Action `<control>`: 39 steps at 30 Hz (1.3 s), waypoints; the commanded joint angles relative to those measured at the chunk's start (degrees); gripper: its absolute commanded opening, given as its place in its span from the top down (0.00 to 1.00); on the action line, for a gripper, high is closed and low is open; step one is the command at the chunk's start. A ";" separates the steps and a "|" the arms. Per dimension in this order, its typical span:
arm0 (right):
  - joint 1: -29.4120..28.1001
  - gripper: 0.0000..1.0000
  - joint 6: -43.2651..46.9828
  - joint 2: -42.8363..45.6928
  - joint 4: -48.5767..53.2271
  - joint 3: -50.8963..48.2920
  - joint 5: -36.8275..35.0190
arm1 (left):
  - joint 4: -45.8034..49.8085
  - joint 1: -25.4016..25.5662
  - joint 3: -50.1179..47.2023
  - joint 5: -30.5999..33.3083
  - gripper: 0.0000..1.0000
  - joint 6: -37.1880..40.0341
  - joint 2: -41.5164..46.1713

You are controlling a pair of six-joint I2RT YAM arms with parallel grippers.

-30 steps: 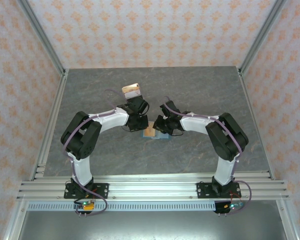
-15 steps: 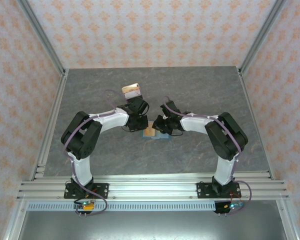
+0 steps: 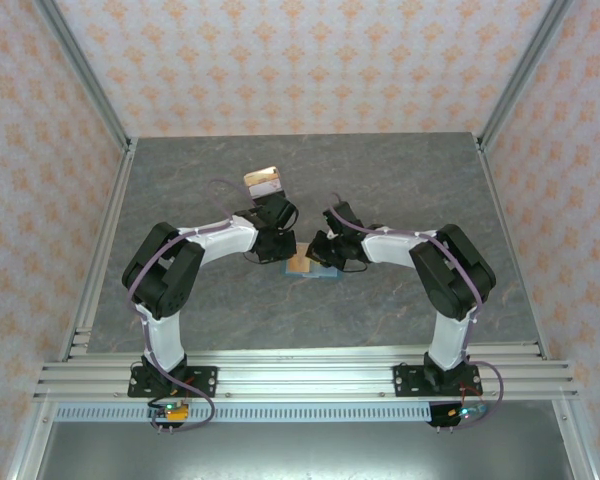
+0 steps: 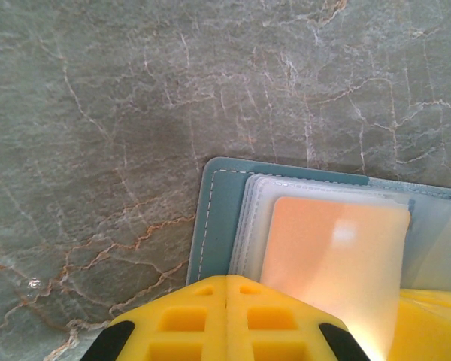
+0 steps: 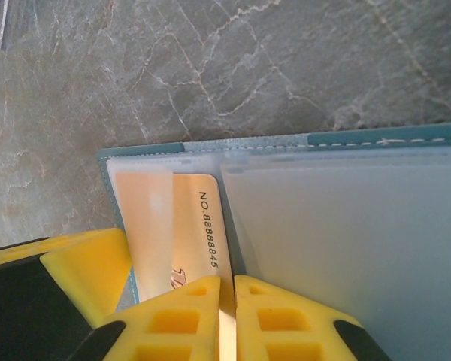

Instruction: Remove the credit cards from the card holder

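As the right gripper is tightening its fingers into a pinch on the tan-orange credit card sitting in the card holder, the left gripper, fingers pressed together, is sitting over the holder's edge, so the card is probably getting ready to slide out.

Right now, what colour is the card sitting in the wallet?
Tan-orange card; the left wrist view shows it best.
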State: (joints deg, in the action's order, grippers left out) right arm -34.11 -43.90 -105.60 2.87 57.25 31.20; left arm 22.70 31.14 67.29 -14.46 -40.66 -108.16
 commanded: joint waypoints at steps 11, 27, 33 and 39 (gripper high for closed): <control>1.32 0.95 3.14 4.84 1.76 -2.76 -2.82 | 4.52 0.53 -0.13 3.67 0.99 0.76 -2.80; 1.32 0.73 2.31 -0.83 1.64 -0.68 0.67 | 4.11 0.53 0.45 1.89 0.99 1.03 -3.99; 1.25 0.74 2.14 -1.24 -0.11 -1.09 2.02 | 3.96 0.60 0.11 1.79 0.99 0.94 -3.90; 1.30 0.87 2.07 0.79 0.00 -2.02 -0.15 | 3.95 0.60 -0.07 2.02 0.99 0.77 -3.54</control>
State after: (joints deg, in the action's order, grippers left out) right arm -32.77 -41.93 -104.75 2.48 55.96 32.99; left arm 23.42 31.16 68.38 -13.72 -40.47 -108.92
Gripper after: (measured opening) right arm 0.146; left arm 0.049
